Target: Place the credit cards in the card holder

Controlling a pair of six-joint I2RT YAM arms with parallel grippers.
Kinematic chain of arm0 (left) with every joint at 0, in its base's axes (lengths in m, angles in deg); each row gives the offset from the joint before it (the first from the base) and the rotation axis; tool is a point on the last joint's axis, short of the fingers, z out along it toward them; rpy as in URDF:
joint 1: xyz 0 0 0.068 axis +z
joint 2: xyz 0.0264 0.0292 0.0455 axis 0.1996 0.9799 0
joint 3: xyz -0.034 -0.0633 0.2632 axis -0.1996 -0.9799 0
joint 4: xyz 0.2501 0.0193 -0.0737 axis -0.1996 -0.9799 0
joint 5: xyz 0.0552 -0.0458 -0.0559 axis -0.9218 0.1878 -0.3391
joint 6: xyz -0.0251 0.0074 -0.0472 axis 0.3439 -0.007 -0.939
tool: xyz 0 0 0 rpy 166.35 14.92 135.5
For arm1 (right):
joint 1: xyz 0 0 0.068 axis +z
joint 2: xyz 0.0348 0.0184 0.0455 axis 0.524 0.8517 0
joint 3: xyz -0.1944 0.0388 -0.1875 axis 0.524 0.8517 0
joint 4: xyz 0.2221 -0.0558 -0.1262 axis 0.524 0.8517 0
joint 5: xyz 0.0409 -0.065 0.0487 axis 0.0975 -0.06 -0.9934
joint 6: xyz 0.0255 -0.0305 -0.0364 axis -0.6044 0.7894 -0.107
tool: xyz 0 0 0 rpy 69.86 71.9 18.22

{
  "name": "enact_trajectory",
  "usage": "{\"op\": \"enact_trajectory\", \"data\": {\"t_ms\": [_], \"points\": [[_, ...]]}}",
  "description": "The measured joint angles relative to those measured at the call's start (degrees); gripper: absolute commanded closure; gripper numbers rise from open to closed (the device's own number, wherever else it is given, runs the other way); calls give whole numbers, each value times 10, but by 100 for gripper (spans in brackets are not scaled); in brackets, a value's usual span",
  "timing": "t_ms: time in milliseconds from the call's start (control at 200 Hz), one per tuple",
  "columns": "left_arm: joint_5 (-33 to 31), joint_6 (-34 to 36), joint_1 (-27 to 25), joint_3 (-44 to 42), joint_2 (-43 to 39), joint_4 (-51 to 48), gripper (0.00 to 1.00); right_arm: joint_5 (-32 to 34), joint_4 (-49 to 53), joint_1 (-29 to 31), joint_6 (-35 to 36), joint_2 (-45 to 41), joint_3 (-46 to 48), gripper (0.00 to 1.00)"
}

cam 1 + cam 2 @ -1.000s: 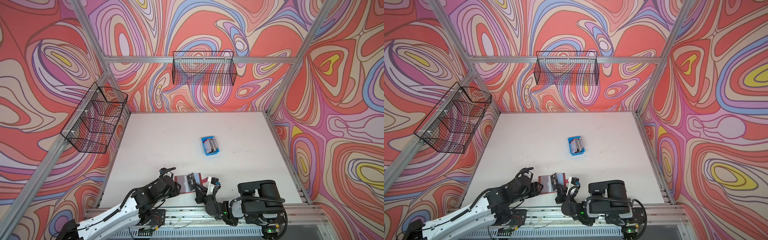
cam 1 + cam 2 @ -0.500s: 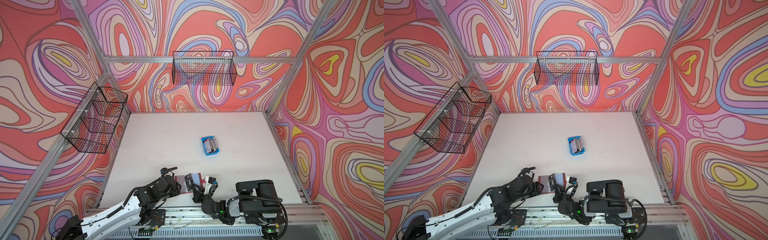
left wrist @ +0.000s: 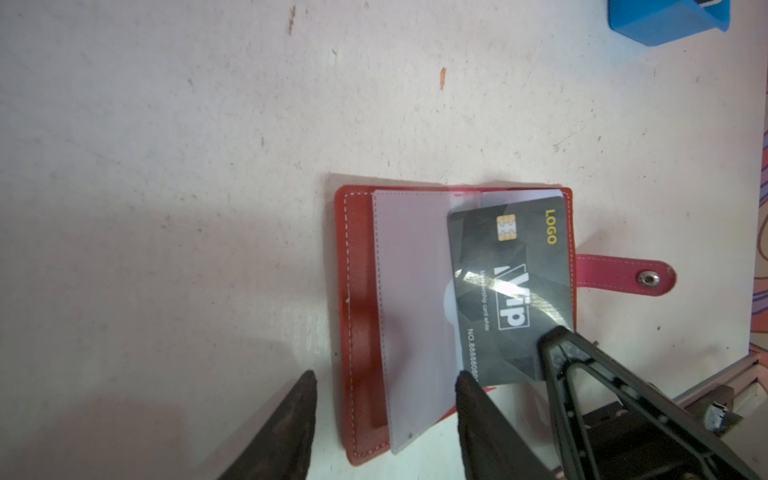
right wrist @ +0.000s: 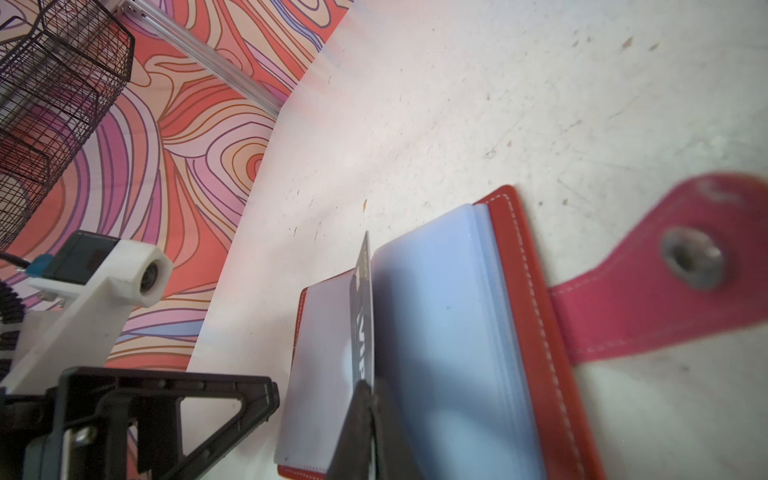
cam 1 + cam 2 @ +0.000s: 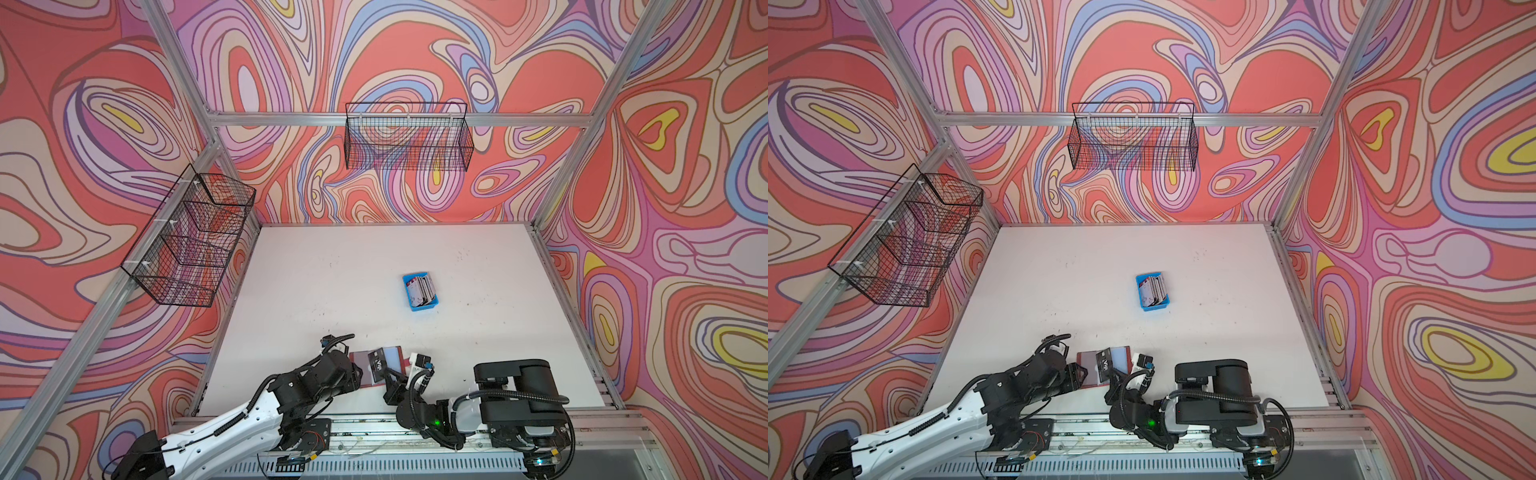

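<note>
Since a second ago the right gripper (image 4: 368, 388) has lowered the black VIP card (image 3: 507, 291) a little over the open middle of the card holder (image 3: 357, 311); the left gripper (image 3: 386, 384) has hardly moved.

The holder is a red leather-like booklet with white stitching; it lies open and flat on the scuffed white table (image 5: 332, 291), near the front edge; its pages are frosted clear plastic sleeves; a pink strap (image 3: 623, 276) with a metal snap lies out to one side. The card is thin, glossy and black, with a gold chip and yellow "LOGO" print.

The right gripper is clamped on one corner of the card; the card stands tilted over the fold, between a single sleeve page and the thick stack of pages; whether it is already inside a sleeve I cannot tell. The left gripper's jaws stand apart over the holder's other half and clamp nothing; whether they touch it I cannot tell.

Well apart, toward mid-table, a small blue plastic tray (image 5: 424, 307) holds the other credit cards (image 5: 422, 289) on edge; two black wire baskets (image 5: 407, 141) hang on the walls.
</note>
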Motion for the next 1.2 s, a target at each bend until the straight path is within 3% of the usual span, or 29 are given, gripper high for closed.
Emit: {"op": "enact_trajectory", "data": {"t_ms": [1202], "points": [[0,0,0,-2,19,16,44,10,45,0,-29,-12,-12,100]]}}
